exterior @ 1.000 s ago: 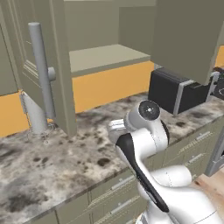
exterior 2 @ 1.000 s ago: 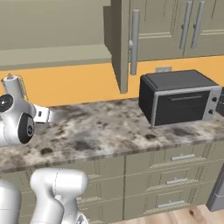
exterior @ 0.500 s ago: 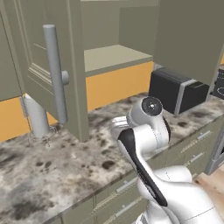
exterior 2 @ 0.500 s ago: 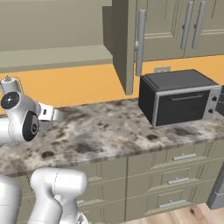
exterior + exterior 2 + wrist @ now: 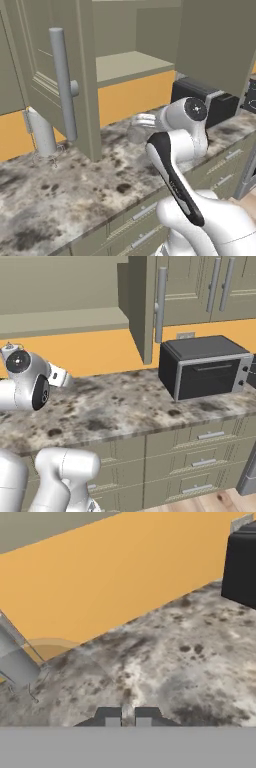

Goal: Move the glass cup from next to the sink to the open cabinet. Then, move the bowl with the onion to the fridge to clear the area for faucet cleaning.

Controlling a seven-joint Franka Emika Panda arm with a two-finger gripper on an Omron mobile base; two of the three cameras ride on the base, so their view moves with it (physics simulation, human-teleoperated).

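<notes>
A speckled marble countertop (image 5: 130, 406) is running along the orange wall, carrying a black toaster oven (image 5: 202, 367) standing at its right end and a grey cylindrical object (image 5: 41, 132) sitting near the open cabinet door.

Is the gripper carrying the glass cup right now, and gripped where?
The gripper is shut on the glass cup's wall, close to the rim; the cup shows faintly.

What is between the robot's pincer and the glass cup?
Nothing on the speckled stone counter: in the hand view, the pincer is shut on the clear glass cup's wall. The open grey-green cabinet door hangs above, near the cup.
</notes>
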